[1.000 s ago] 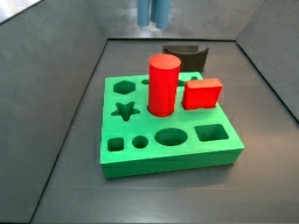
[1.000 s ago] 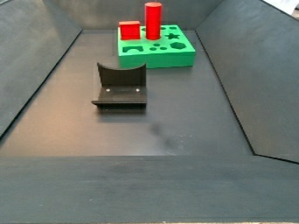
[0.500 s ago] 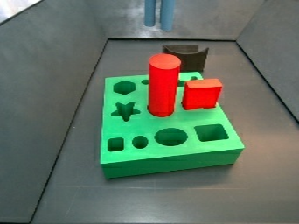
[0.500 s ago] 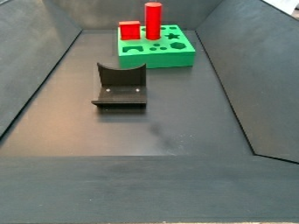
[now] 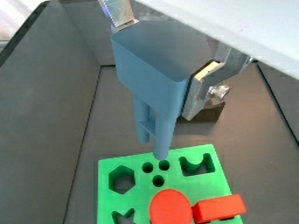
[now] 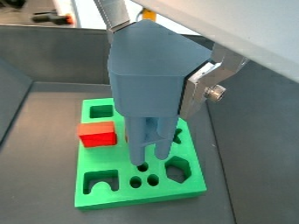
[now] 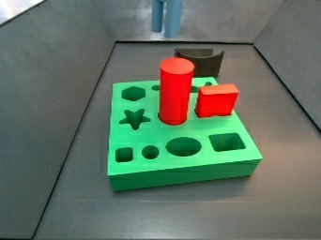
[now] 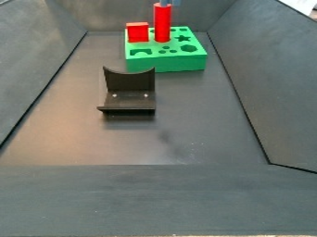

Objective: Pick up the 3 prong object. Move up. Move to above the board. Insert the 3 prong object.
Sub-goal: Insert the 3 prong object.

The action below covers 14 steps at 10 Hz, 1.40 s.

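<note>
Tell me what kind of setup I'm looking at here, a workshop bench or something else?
Probably a lab test cell for peg insertion, not a workshop: a bare grey walled bin, a green board with shaped cut-outs, and a black fixture. The gripper holds the 3 prong object above the board.

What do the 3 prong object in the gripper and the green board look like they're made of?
The 3 prong object, held in the gripper above the board: probably matte plastic, going by its flat, uniform slate-blue colour without glints. The board looks like plastic or dense foam: evenly saturated green, clean-cut holes, no shine. Neither is certain. Only the gripper's fingers look metallic, with a silver sheen.
</note>
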Motion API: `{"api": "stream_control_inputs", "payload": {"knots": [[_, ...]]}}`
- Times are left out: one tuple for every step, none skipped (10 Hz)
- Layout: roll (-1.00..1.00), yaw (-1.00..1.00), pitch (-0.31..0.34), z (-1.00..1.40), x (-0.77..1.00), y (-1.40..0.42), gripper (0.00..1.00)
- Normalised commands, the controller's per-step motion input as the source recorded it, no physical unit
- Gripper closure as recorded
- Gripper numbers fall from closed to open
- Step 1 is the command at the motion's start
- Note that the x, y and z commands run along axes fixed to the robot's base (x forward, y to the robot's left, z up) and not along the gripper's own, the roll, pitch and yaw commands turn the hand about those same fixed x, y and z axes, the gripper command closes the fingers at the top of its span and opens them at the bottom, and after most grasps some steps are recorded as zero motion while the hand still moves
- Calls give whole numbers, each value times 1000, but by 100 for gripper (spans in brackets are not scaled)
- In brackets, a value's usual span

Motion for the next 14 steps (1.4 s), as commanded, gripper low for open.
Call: {"api": "stream_control_inputs", "payload": {"knots": [[0,-77,-10,-137,26,0,100],[0,-174,-61,-446,0,6,100],[16,-171,-57,-443,6,31,100],[4,-171,-33,-351,11,69,100],[26,-191,-27,-380,0,94,100],[27,-211,-19,-391,9,120,100],[56,-217,-23,-394,3,83,100],[63,-200,-29,-409,43,51,100],[104,-131,-16,-489,166,51,100],[84,-114,-13,-411,154,49,100],[74,-69,-3,-366,163,49,100],[76,-74,-3,-366,100,29,100],[36,-117,0,-146,37,0,100],[36,-11,0,-234,63,0,100]]}}
